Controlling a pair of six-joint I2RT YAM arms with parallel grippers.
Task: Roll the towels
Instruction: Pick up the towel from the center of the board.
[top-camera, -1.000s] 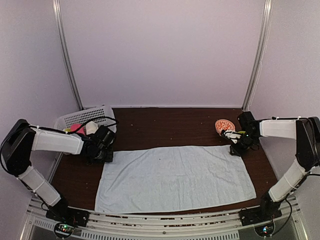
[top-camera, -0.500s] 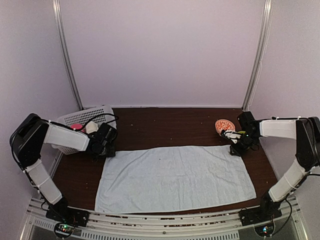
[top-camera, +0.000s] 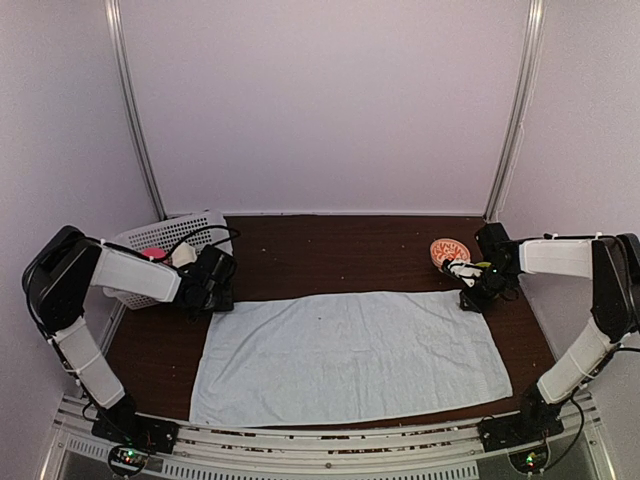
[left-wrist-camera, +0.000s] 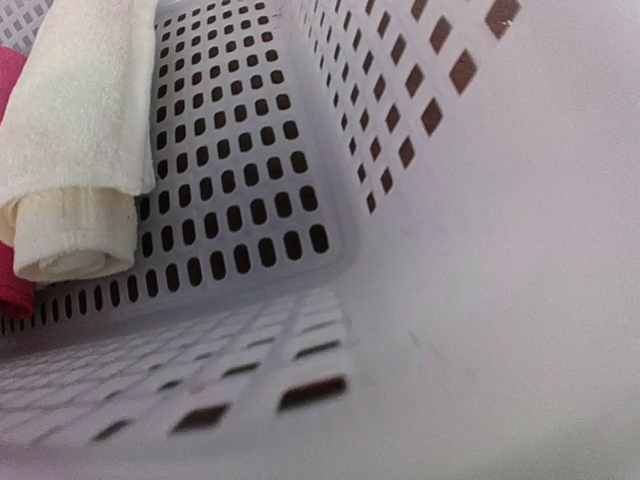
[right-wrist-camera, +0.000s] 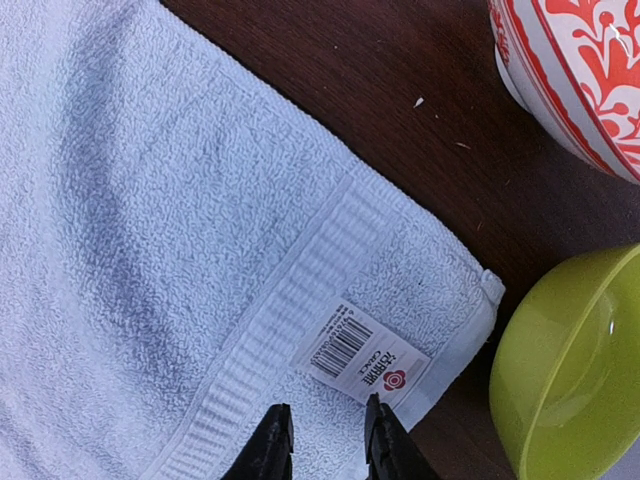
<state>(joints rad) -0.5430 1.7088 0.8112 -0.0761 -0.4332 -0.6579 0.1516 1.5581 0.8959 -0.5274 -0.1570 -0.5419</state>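
A pale blue towel (top-camera: 350, 350) lies spread flat across the brown table. My right gripper (top-camera: 474, 297) is at its far right corner. In the right wrist view the two black fingertips (right-wrist-camera: 272, 442) stand slightly apart over the towel's (right-wrist-camera: 150, 200) hem, right by the barcode label (right-wrist-camera: 360, 352), with flat cloth between them. My left gripper (top-camera: 212, 290) is at the towel's far left corner, against the white basket (top-camera: 150, 236). Its fingers do not show in the left wrist view. That view looks into the basket (left-wrist-camera: 250, 150), where a rolled cream-white towel (left-wrist-camera: 75, 130) lies.
A pink cloth (left-wrist-camera: 10, 290) lies beside the cream-white towel in the basket. A red-and-white patterned bowl (top-camera: 449, 249) (right-wrist-camera: 580, 70) and a lime green bowl (right-wrist-camera: 570, 370) stand on the table just past the towel's far right corner.
My left gripper has moved a little farther back and right, up against the basket, and the left arm has shifted with it. The right arm and the blue towel have not moved.
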